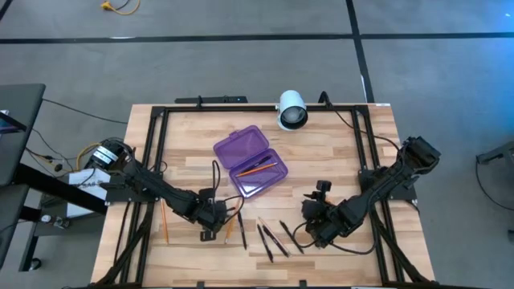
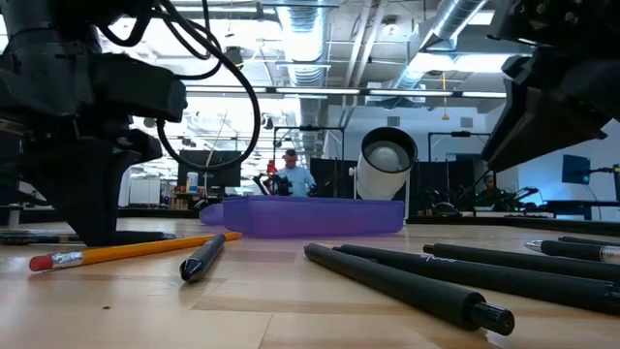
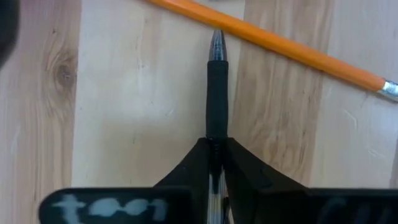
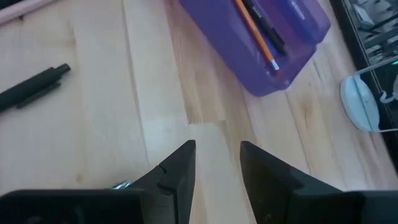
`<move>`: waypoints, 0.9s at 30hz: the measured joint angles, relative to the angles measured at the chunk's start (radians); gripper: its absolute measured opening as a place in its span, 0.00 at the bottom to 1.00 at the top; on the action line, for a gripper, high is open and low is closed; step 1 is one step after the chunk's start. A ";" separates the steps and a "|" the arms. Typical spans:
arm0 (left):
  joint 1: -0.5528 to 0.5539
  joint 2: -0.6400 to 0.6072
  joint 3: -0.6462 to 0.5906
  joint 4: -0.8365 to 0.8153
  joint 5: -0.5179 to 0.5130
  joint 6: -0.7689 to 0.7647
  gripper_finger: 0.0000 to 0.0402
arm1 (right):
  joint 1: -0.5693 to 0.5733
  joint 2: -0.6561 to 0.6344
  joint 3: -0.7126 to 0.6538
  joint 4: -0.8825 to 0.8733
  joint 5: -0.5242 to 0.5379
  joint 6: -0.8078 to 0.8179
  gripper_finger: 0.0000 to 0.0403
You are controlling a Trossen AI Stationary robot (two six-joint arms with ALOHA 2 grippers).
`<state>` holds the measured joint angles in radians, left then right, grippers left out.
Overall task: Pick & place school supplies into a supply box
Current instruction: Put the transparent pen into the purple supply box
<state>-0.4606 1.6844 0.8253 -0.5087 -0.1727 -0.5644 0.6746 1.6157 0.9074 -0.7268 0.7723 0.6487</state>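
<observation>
Table (image 1: 337, 152): pale wood planks, visible grain and knots, smooth satin finish.
Supply box (image 1: 257, 170): translucent purple plastic, smooth, slightly glossy; lid open toward 11 o'clock of the tray.
Pencil (image 3: 273, 43): orange painted wood, glossy, with a bright metal ferrule and pink rubber eraser.
Pen (image 3: 217, 87): matt black plastic barrel, shiny dark tip.
Pens (image 2: 407, 281) lying at 3 o'clock of the low view: matt black, finely textured.
Camera (image 1: 291, 110): white glossy plastic shell.
Left gripper (image 3: 216, 155) fingers: matt black plastic.
Right gripper (image 4: 217, 155) fingers: likewise matt black.
</observation>
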 joint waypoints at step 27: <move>-0.058 0.007 0.181 -0.371 -0.358 -0.023 0.03 | -0.003 0.003 0.001 0.011 0.129 0.014 0.30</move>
<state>-0.5182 1.6917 1.0059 -0.8798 -0.5302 -0.5871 0.6720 1.6184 0.9081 -0.7162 0.9012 0.6628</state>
